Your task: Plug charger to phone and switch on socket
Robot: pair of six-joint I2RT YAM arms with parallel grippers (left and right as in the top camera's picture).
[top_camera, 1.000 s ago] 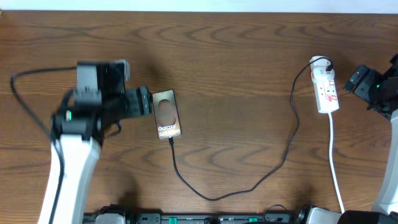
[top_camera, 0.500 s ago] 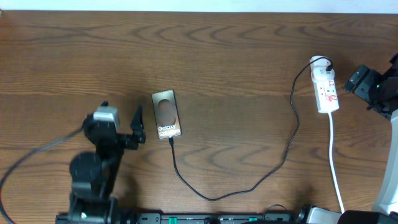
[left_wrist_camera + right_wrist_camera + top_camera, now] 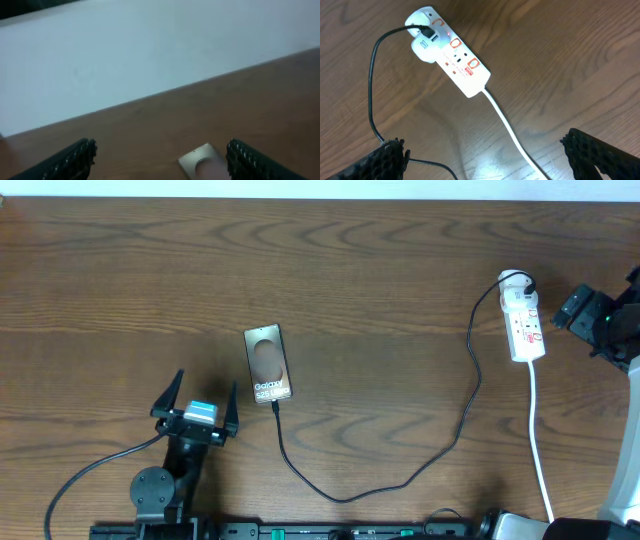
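Observation:
The phone (image 3: 268, 364) lies face up left of the table's middle, and one of its corners shows in the left wrist view (image 3: 202, 159). The charger (image 3: 345, 497), a thin black cable, runs from the phone's near edge, where its tip (image 3: 274, 405) touches, in a loop to the socket (image 3: 524, 325). My left gripper (image 3: 197, 402) is open and empty, near and left of the phone. At the right edge my right gripper (image 3: 574, 307) stands open beside the socket (image 3: 452, 50), its fingers (image 3: 385, 161) wide apart over bare wood.
The strip's white cord (image 3: 538, 450) runs from the socket to the table's near edge, passing to the left of my right gripper (image 3: 512, 127). A white wall (image 3: 150, 55) stands beyond the table's far edge.
My left arm has drawn back from the phone's left side toward the near edge of the table, jaws still open. The phone, cable, socket and right arm have not moved.

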